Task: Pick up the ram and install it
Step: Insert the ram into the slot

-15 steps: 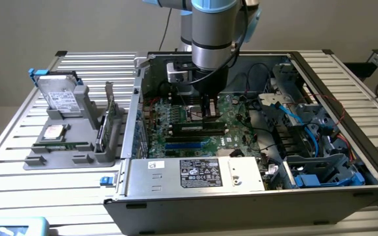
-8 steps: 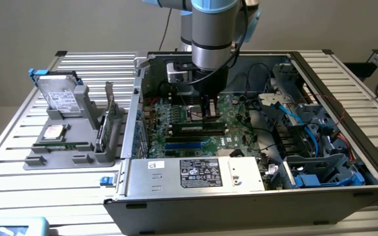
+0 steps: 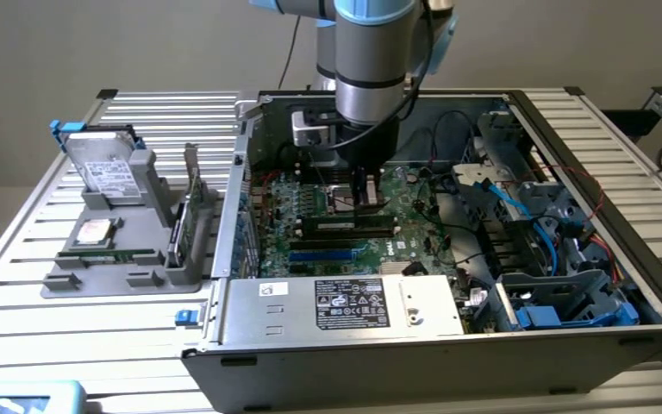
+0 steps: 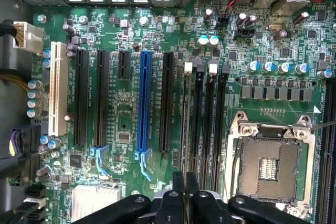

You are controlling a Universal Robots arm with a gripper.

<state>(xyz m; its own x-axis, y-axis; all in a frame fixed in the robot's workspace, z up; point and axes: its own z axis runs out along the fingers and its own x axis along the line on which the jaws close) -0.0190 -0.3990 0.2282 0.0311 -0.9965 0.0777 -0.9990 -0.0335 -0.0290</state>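
Ram point(image 4: 186, 124) stands edge-on, clamped between the closed fingers of the pincer point(image 4: 185, 178). It runs out ahead of them along the white-latched DIMM slot point(image 4: 188, 68); whether it is seated is unclear. Blue PCIe slot point(image 4: 143, 103) flanks the pincer on one side, CPU socket point(image 4: 270, 166) on the other.

pincer point(image 4: 185, 188) above motherboard point(image 4: 126, 114) memory slots point(image 4: 209, 114)

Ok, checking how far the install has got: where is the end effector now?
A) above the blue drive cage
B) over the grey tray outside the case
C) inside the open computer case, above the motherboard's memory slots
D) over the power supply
C: the end effector hangs inside the open computer case, low over the motherboard at its black memory slots.
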